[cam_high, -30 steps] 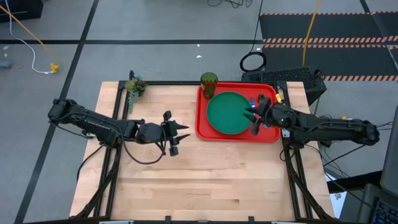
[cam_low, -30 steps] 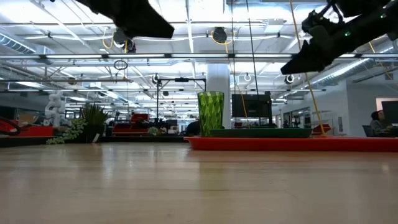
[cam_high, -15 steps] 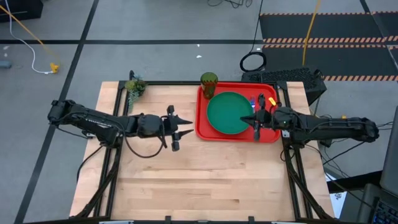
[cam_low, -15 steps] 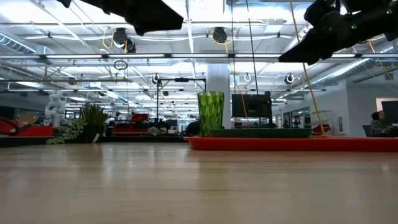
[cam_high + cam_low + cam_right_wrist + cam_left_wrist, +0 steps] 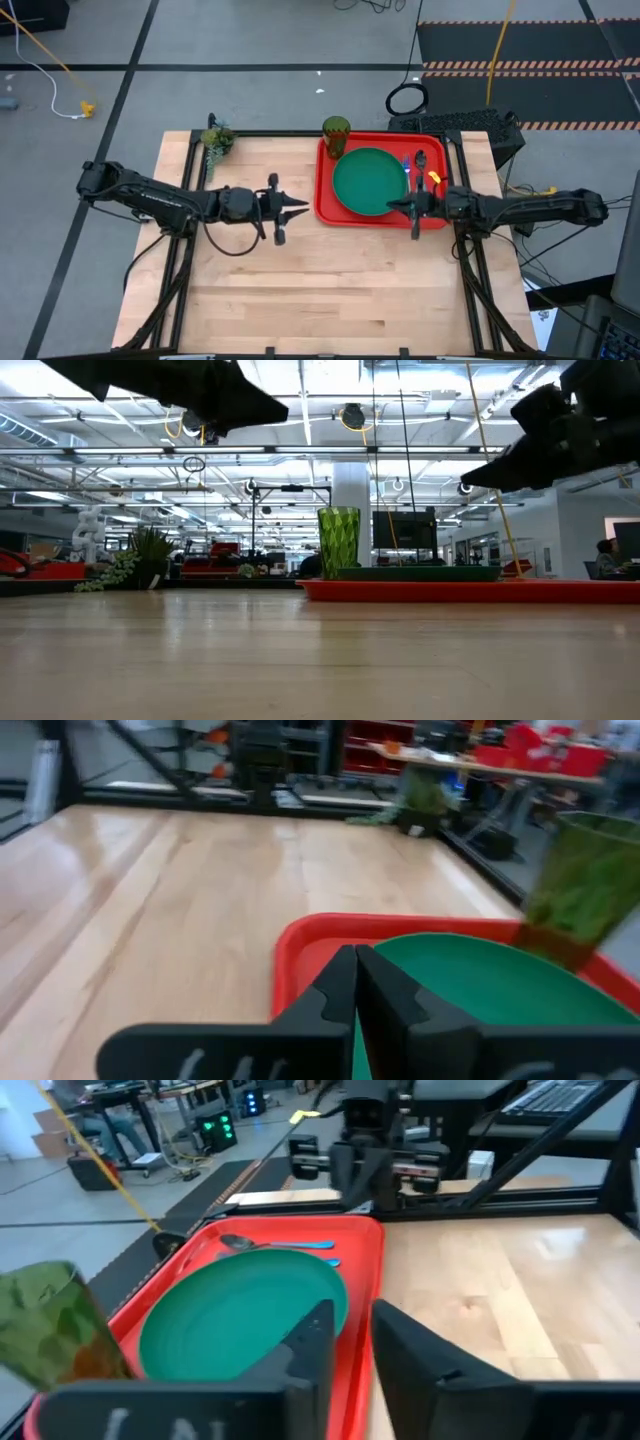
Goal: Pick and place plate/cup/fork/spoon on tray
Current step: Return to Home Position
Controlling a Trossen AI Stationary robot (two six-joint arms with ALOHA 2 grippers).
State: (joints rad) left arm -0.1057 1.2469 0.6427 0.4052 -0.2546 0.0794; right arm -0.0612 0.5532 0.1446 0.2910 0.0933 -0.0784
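The red tray (image 5: 325,205) lies at the table's far right. On it rest the green plate (image 5: 365,182), the fork (image 5: 406,166) and the spoon (image 5: 420,158), side by side to the right of the plate. The green cup (image 5: 336,128) stands upright at the tray's far left corner. My right gripper (image 5: 393,206) is shut and empty, above the plate's near right rim; its wrist view (image 5: 355,975) shows the fingers closed together. My left gripper (image 5: 298,208) hovers above the bare table, just left of the tray, its fingers (image 5: 320,1345) slightly apart and empty.
A small green plant-like clump (image 5: 216,140) lies at the table's far left corner. Bare wood (image 5: 330,290) fills the table's near half and left side. Black frame rails (image 5: 190,170) run along the table's edges.
My right gripper has drawn back from above the fork and spoon toward the table's near edge, and now hovers over the plate's near right rim. The fork and spoon lie uncovered on the tray. Nothing on the tray has moved.
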